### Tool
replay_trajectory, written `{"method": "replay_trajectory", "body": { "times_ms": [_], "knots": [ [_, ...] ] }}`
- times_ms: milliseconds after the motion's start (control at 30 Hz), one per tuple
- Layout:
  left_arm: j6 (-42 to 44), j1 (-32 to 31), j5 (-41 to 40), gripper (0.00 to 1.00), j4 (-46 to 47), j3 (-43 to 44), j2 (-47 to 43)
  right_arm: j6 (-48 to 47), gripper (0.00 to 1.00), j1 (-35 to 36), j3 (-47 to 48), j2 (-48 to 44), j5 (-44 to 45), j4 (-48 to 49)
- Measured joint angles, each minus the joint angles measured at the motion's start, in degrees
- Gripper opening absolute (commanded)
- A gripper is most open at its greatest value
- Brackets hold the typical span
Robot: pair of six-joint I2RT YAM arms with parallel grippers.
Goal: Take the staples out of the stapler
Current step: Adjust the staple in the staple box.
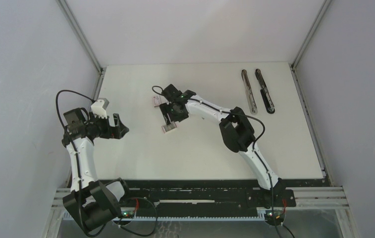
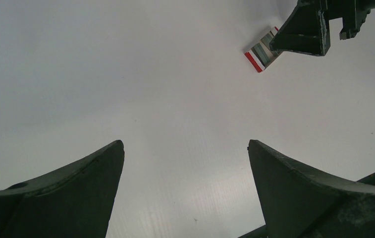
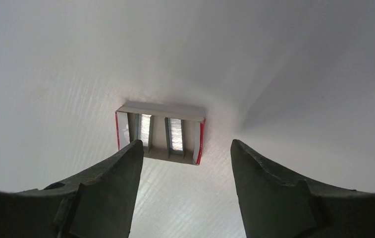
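The stapler (image 1: 264,92) lies at the far right of the table, with a long silvery part (image 1: 248,91) beside its black part. Whether staples sit in it cannot be told. A small white-and-red box (image 3: 159,133) lies open just ahead of my right gripper (image 3: 184,148). It holds two silvery staple strips (image 3: 175,134). My right gripper (image 1: 170,116) is open and empty above the box (image 1: 169,128). My left gripper (image 1: 118,126) is open and empty at the left. In its wrist view (image 2: 185,146) the box (image 2: 260,53) shows far off.
A second small white-and-red piece (image 1: 156,101) lies just beyond the right gripper. Metal frame posts stand at the table's far corners, and grey walls close in both sides. The arm bases sit on a rail at the near edge.
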Motion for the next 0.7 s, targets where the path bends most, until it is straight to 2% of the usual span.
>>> {"method": "replay_trajectory", "body": {
  "times_ms": [700],
  "knots": [
    [0.3, 0.0, 0.0, 1.00, 0.0, 0.0, 0.3, 0.4, 0.63, -0.2, 0.0, 1.4, -2.3, 0.9]
  ]
}}
